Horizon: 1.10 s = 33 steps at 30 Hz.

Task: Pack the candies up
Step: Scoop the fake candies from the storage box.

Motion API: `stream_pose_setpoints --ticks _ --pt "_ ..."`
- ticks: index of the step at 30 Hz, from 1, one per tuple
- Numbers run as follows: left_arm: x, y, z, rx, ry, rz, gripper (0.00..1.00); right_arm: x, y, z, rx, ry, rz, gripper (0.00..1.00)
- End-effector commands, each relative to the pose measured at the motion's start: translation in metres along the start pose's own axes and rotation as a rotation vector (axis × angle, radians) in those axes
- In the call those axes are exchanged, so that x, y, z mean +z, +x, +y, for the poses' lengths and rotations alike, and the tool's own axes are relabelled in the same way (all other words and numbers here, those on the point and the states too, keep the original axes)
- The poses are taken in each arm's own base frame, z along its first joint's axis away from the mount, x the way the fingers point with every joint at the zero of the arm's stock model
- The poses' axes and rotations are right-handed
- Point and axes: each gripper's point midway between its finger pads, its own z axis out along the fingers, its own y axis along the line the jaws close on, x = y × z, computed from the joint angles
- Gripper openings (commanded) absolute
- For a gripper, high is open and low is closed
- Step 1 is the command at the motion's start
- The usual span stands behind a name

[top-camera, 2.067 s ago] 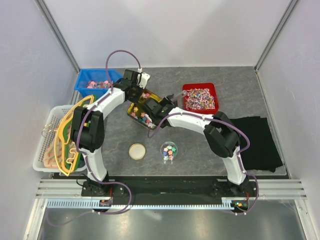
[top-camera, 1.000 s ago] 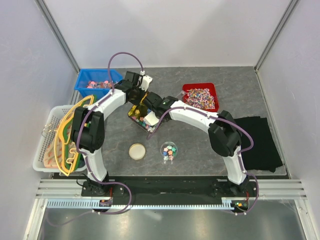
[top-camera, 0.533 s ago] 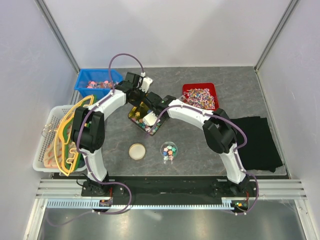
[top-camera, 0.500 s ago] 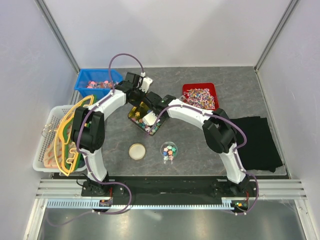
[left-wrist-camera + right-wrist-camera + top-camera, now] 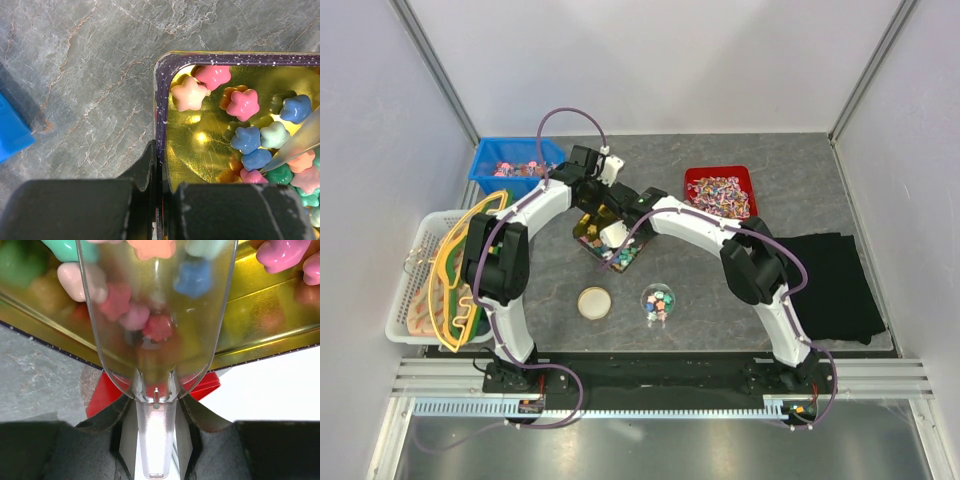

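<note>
Scooping step. The left claw (image 5: 159,172) is closed tight on the rim of the gold tin (image 5: 161,90), steadying it. The right claw (image 5: 156,440) is clamped around the handle of the clear scoop (image 5: 155,315), bowl down among the candies (image 5: 243,104) in the tin; load unclear. The jar (image 5: 658,301) on the table (image 5: 720,290) holds a few, with 1 lid (image 5: 593,302) beside it. Next, probably: lift scoop level, carry to jar, tip slowly.

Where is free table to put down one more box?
Bare table lies at the back between the blue bin and red bin, and right of the red bin, behind the black cloth. Around the tin it is crowded.
</note>
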Motion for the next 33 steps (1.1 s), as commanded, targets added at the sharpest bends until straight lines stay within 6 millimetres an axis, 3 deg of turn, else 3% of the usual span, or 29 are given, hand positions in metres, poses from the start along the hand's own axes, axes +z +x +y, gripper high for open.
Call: stream_pose_setpoints --ticks 1,8,16,25,33 --pt "-0.030 -0.062 0.010 -0.035 -0.015 -0.223 0.02 0.007 -0.032 0.032 -0.046 -0.103 -0.024 0.00" --pt "-0.029 -0.062 0.010 -0.036 -0.013 -0.220 0.02 -0.013 -0.042 0.016 -0.125 -0.001 0.053 0.00" --pt "-0.026 -0.061 0.008 -0.043 -0.003 -0.218 0.02 -0.014 -0.036 0.010 -0.150 0.048 0.114 0.00" --pt "-0.027 -0.061 0.007 -0.044 0.001 -0.221 0.02 0.000 -0.059 0.012 -0.052 0.019 0.016 0.00" --pt "-0.027 -0.062 0.007 -0.043 0.006 -0.222 0.02 -0.008 -0.075 -0.006 0.092 0.062 -0.064 0.00"
